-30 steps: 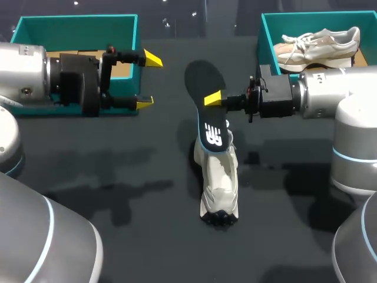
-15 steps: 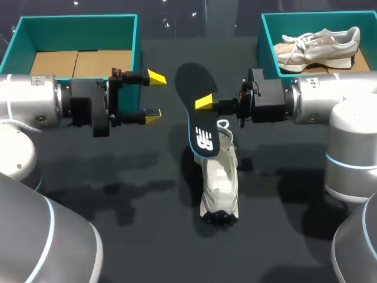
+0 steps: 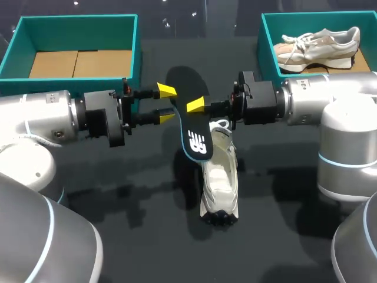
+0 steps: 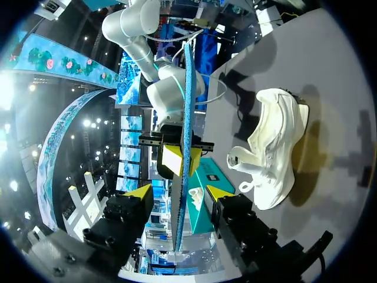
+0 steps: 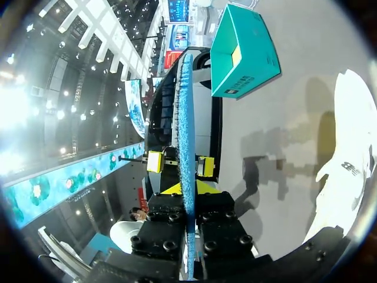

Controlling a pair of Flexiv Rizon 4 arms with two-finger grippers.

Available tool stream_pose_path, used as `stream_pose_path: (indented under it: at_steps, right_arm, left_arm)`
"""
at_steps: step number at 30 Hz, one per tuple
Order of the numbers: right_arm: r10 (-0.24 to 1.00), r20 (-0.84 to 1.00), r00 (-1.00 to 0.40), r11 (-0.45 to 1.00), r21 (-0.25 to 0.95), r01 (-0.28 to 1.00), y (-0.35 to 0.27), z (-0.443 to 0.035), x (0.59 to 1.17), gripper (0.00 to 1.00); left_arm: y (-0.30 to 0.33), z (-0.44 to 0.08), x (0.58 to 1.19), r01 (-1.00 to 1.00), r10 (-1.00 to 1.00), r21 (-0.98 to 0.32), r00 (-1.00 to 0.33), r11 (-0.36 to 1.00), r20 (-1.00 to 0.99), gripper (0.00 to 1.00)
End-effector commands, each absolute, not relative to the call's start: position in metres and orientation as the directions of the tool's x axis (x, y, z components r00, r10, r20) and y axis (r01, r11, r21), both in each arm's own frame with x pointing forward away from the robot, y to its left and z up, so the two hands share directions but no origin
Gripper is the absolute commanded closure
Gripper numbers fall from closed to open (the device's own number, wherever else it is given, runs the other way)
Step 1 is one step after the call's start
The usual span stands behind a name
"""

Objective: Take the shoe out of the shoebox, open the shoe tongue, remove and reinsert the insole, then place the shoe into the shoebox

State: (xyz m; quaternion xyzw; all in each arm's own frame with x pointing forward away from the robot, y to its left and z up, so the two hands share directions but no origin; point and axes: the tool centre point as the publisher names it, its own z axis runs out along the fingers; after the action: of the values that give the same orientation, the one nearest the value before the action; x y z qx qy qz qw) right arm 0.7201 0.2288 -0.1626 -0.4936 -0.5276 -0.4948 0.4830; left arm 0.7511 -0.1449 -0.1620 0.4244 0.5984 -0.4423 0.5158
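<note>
1. right gripper (image 3: 194, 106): clamped on the flat black insole with a blue rim (image 3: 187, 100), gripping it near mid-length. in the right wrist view the insole stands edge-on between its two fingers.
2. insole position: held tilted in the air over the middle of the dark table (image 3: 118, 236). its lower end is to the left of the opening of the shoe.
3. marking: a white logo print (image 3: 200, 143) sits on the lower half of the insole.
4. left gripper (image 3: 167, 103): fingers spread apart, yellow tips at the insole's left edge. in the left wrist view the insole passes between the fingers (image 4: 138, 191) with a gap on each side.
5. white low-top shoe (image 3: 219, 183): rests on the table between the arms, outside both boxes.
6. empty teal shoebox with a brown cardboard floor (image 3: 136, 47): far left, well apart from the shoe.
7. second teal shoebox (image 3: 262, 41): far right, holding a beige laced sneaker (image 3: 318, 44).
</note>
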Motion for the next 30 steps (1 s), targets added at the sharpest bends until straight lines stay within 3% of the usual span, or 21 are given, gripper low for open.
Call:
stream_pose_path:
  at_steps: [1, 30]
  right_arm:
    - [0.038, 0.998, -0.047, 0.03, 0.045, 0.999, 0.235, -0.164, 0.721, 1.0]
    - [0.025, 0.999, -0.029, 0.054, 0.027, 0.998, 0.242, -0.164, 0.719, 1.0]
  left_arm:
    - [-0.152, -0.166, 0.755, 0.963, 0.039, -0.089, -0.102, 0.253, -0.994, 0.51]
    - [-0.173, -0.174, 0.768, 0.956, 0.043, -0.049, -0.064, 0.29, -0.997, 0.75]
